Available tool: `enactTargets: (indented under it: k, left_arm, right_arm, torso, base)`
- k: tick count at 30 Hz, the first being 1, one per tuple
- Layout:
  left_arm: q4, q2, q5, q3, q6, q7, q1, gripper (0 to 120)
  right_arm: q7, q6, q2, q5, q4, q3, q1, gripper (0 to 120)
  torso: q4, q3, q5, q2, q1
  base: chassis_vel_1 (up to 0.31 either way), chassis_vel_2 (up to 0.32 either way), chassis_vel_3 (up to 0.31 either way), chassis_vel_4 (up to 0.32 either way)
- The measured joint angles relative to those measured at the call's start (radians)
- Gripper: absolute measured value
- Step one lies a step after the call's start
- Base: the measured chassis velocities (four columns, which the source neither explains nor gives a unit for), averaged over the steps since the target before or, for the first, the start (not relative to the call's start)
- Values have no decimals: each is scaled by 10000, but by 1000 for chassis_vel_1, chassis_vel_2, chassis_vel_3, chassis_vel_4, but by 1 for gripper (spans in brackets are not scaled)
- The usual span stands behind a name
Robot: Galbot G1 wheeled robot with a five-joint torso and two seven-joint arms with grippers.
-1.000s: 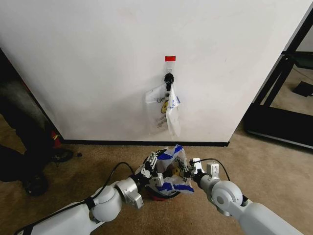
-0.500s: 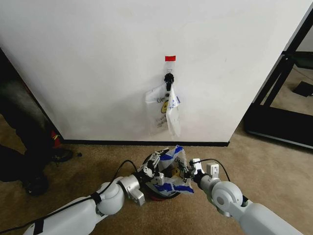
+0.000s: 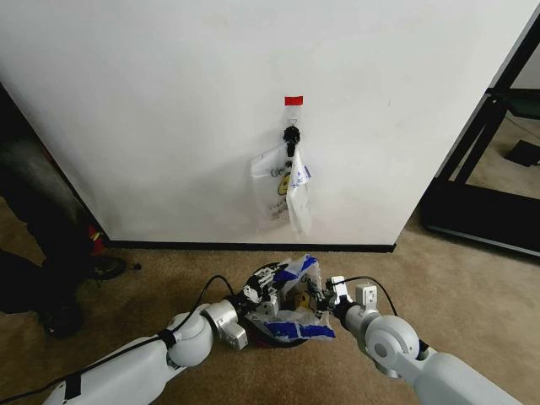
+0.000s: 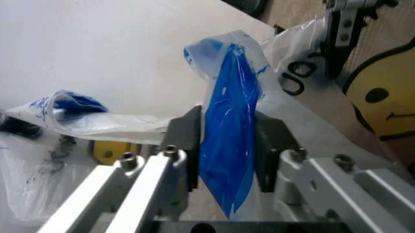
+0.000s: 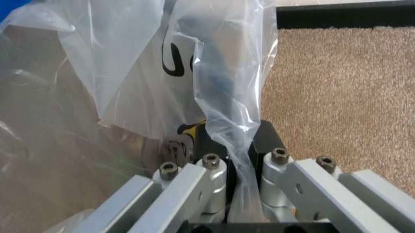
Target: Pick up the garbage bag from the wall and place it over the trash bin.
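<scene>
Both grippers low at the trash bin (image 3: 272, 340), in front of the wall (image 3: 169, 110): left gripper (image 3: 263, 294) closing on a blue patch of the garbage bag (image 3: 297, 314), right gripper (image 3: 323, 297) pinching its clear film. Bag is spread between them across the bin's mouth. More bags (image 3: 285, 198) hang on the hook (image 3: 291, 137) under the red tape (image 3: 293, 100).

Bare carpet (image 3: 472, 278) rt of trash bin (image 3: 278, 337); wall (image 3: 169, 126) prob. close behind.

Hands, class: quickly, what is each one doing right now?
Left hand: closing on the garbage bag, over the trash bin.
Right hand: shut on the same bag.
</scene>
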Motion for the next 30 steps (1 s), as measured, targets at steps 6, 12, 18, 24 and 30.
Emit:
enactTargets:
  k: [6,12,18,24,30]
  left_arm:
    - [-321,83,-290,61,-2,-6,128,0]
    - [-422,78,-1043,169,253,9,60,0]
    - [-973,55,-4193,615,1939,28,-558,0]
    - [-1056,-51,-7969,990,3832,-333,-1853,0]
    - [-640,-192,-10510,1093,5206,-617,-2834,0]
  right_arm:
    - [15,-17,8,15,-72,-11,56,1]
    - [14,-20,2,18,-82,-21,73,1]
    - [-2,-19,17,-26,-53,-31,58,1]
    - [-168,26,7,-188,-12,-34,16,1]
    - [-346,80,-5,-298,44,-42,-7,1]
  torso:
    - [1,0,0,0,0]
    - [1,0,0,0,0]
    - [0,0,0,0,0]
    - [-1,0,0,0,0]
    - [0,1,1,0,0]
  base:
    - [0,0,0,0]
    - [0,0,0,0]
    - [0,0,0,0]
    - [0,0,0,0]
    - [0,0,0,0]
